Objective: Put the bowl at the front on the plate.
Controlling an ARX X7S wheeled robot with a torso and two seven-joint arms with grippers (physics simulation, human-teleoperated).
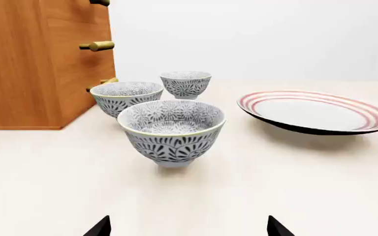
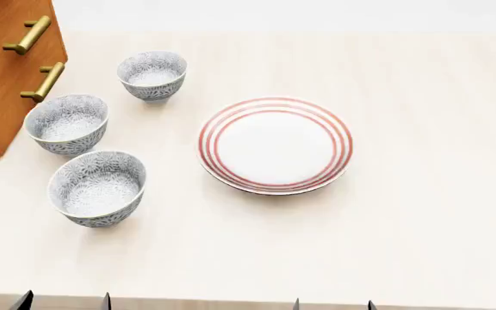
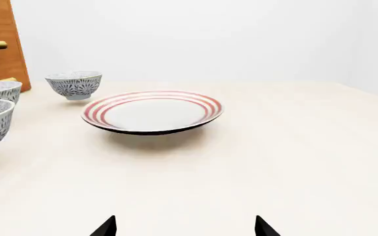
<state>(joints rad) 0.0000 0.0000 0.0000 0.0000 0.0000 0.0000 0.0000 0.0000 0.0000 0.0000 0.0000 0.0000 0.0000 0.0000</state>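
The front bowl (image 2: 97,188) (image 1: 171,130), white with a grey floral pattern, stands upright on the table nearest me, left of the plate. The red-ringed white plate (image 2: 275,144) (image 1: 317,111) (image 3: 153,111) lies in the middle with nothing on it. My left gripper (image 1: 189,227) (image 2: 64,301) is open, short of the front bowl with bare table between its tips. At the table's near edge my right gripper (image 3: 185,226) (image 2: 334,303) is also open, facing the plate. Only the fingertips of both show.
Two look-alike bowls stand behind the front one: the middle bowl (image 2: 66,123) (image 1: 127,96) and the far bowl (image 2: 152,75) (image 1: 185,84) (image 3: 75,84). A wooden cabinet (image 2: 7,58) (image 1: 38,64) with brass handles stands at the left, close to the bowls.
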